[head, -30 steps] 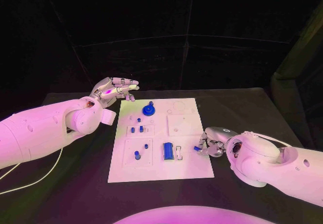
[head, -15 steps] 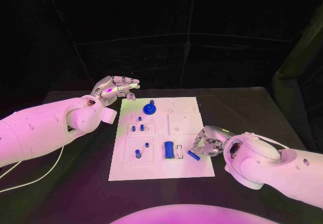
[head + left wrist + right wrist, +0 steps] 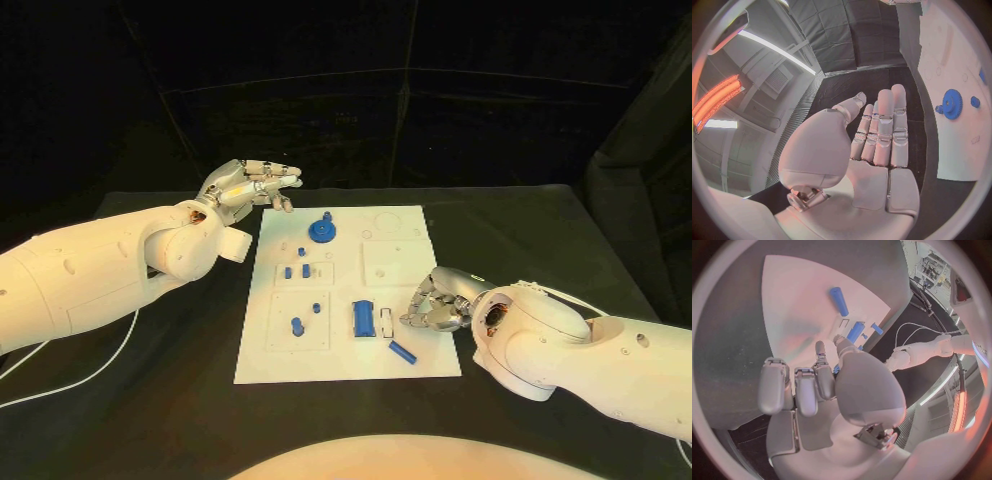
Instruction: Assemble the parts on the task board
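Observation:
The white task board (image 3: pixel 346 355) lies in the middle of the black table. A blue peg (image 3: pixel 402 351) lies loose on its near right part, also seen as the peg (image 3: pixel 839 301) in the right wrist view. My right hand (image 3: pixel 437 303) hovers just above and behind the peg at the board's right edge, fingers loosely bent, holding nothing. A blue block (image 3: pixel 362 318) stands beside a narrow slot. A blue gear (image 3: pixel 320 232) sits near the far end. My left hand (image 3: pixel 257 185) hangs off the board's far left corner, fingers straight and holding nothing.
Small blue parts (image 3: pixel 296 271) stand in the board's left column, with another pair (image 3: pixel 296 325) nearer me. The gear (image 3: pixel 951 104) lies to the right of my left hand (image 3: pixel 873 145). A white cable (image 3: pixel 58 385) trails over the table at the left.
The blue peg has come away from my right hand and nearer me; the peg now lies loose on the board. The left hand has barely moved.

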Available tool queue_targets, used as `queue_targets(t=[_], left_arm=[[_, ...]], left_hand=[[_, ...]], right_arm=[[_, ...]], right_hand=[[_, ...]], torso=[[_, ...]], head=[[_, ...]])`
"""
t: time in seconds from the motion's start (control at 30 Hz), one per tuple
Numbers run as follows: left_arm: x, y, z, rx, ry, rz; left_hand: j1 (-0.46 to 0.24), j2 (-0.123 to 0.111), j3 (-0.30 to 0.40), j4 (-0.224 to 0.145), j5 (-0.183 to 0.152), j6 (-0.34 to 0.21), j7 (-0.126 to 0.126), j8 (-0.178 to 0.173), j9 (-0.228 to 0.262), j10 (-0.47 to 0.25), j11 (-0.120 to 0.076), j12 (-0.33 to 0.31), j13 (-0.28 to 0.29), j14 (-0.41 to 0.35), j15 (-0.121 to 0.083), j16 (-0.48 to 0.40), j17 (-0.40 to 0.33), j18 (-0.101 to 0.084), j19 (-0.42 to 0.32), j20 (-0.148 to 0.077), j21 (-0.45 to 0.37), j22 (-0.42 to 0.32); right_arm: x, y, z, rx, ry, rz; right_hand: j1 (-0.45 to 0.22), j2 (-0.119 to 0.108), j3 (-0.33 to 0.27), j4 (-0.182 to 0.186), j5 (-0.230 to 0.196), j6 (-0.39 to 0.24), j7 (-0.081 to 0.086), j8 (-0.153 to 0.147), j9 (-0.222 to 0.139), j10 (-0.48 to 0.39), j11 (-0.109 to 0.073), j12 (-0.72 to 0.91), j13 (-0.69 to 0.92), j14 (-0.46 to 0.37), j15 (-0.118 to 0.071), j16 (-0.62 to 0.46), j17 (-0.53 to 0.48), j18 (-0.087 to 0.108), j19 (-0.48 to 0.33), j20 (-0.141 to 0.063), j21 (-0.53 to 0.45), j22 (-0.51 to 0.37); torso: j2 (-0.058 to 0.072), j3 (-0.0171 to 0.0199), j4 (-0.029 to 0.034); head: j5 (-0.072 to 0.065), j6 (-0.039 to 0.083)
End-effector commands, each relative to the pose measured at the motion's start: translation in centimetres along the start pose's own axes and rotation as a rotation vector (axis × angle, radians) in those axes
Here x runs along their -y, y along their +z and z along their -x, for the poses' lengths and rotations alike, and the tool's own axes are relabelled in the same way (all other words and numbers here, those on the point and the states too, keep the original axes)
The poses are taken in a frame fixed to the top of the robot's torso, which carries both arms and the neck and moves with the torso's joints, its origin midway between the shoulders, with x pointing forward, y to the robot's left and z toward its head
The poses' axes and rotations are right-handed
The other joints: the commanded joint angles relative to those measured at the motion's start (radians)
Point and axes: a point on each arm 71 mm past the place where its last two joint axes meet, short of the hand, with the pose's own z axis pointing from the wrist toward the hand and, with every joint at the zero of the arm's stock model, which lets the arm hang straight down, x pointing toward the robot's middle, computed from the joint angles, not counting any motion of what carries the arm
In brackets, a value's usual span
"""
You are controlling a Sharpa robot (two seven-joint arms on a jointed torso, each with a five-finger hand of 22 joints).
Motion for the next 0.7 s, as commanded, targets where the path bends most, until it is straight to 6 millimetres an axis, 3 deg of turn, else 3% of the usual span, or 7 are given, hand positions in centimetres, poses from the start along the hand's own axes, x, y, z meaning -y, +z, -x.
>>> queue_targets(t=[0.03,0.1,0.2,0.37,0.47,0.7], left_arm=[[0.1,0.0,-0.1,-0.008,-0.007,-0.006],[0.1,0.0,-0.1,-0.008,-0.007,-0.006],[0.1,0.0,0.0,-0.007,-0.006,-0.006],[0.1,0.0,0.0,-0.008,-0.007,-0.006],[0.1,0.0,0.0,-0.007,-0.006,-0.006],[0.1,0.0,0.0,-0.007,-0.007,-0.005]], left_hand=[[-0.006,0.002,-0.001,-0.002,0.006,-0.007,-0.001,0.005,0.001,-0.008,0.0,0.004,0.0,-0.007,-0.002,0.002,-0.001,0.014,0.0,0.006,-0.004,-0.001],[-0.006,0.002,-0.001,-0.002,0.006,-0.007,-0.001,0.005,0.001,-0.008,0.0,0.004,0.0,-0.007,-0.002,0.002,-0.001,0.014,0.0,0.006,-0.004,-0.001],[-0.005,0.003,-0.001,-0.003,0.006,-0.007,-0.001,0.006,0.001,-0.008,0.0,0.004,0.0,-0.007,-0.002,0.002,-0.002,0.014,0.0,0.006,-0.004,-0.001],[-0.004,0.003,0.0,-0.004,0.006,-0.008,-0.001,0.007,0.001,-0.009,0.0,0.006,0.0,-0.007,-0.002,0.003,-0.002,0.014,0.001,0.005,-0.004,-0.001],[-0.004,0.003,0.0,-0.004,0.006,-0.008,-0.001,0.007,0.001,-0.009,0.0,0.006,0.0,-0.007,-0.002,0.003,-0.002,0.014,0.001,0.005,-0.004,-0.001],[-0.004,0.003,0.0,-0.004,0.006,-0.008,-0.001,0.007,0.001,-0.009,0.0,0.006,0.0,-0.007,-0.002,0.003,-0.002,0.014,0.001,0.005,-0.004,-0.001]], right_arm=[[-0.6,-0.3,-0.2,-0.024,-0.098,0.034],[-0.8,-0.4,-0.4,-0.039,-0.135,0.048],[-1.0,-0.4,-0.5,-0.049,-0.179,0.059],[-1.2,-0.5,-0.5,-0.045,-0.204,0.076],[-1.6,-0.7,-0.6,-0.043,-0.199,0.096],[-2.2,-1.0,-1.5,-0.081,-0.196,0.132]], right_hand=[[-0.019,-0.032,-0.034,0.011,0.002,0.006,-0.001,-0.008,-0.002,0.033,0.0,-0.005,0.128,0.082,0.002,-0.004,0.167,-0.012,-0.001,0.003,-0.004,-0.002],[-0.031,-0.047,-0.065,0.018,-0.044,0.005,-0.002,-0.012,-0.001,0.03,0.0,-0.013,0.123,0.082,0.002,-0.005,0.165,-0.012,-0.003,0.003,-0.006,-0.005],[-0.026,-0.051,-0.097,0.024,-0.107,0.01,-0.004,-0.01,0.004,0.026,-0.002,-0.025,0.117,0.081,0.001,-0.006,0.163,-0.011,-0.005,0.002,-0.008,-0.008],[-0.016,-0.04,-0.118,0.03,-0.114,0.03,-0.011,0.006,0.015,0.027,-0.008,-0.024,0.118,0.081,-0.003,-0.007,0.163,-0.011,-0.004,-0.001,-0.008,-0.006],[-0.016,-0.04,-0.135,0.037,-0.121,0.042,-0.017,0.019,0.024,0.029,-0.012,-0.019,0.121,0.082,-0.007,-0.005,0.165,-0.012,-0.002,-0.004,-0.007,-0.003],[-0.006,-0.031,-0.174,0.057,-0.193,0.041,-0.023,0.037,0.042,0.032,-0.018,-0.015,0.124,0.083,-0.012,-0.004,0.169,-0.013,0.0,-0.01,-0.005,0.001]], torso=[[0.0,0.0008,-0.0018],[-0.001,0.0006,-0.0014],[-0.002,-0.0002,-0.0036],[-0.001,0.0021,-0.0026],[-0.002,0.001,-0.0019],[-0.002,-0.0012,-0.0009]], head=[[0.001,-0.002],[0.001,-0.006],[0.0,-0.006],[0.001,-0.007],[0.0,-0.007],[0.001,-0.013]])
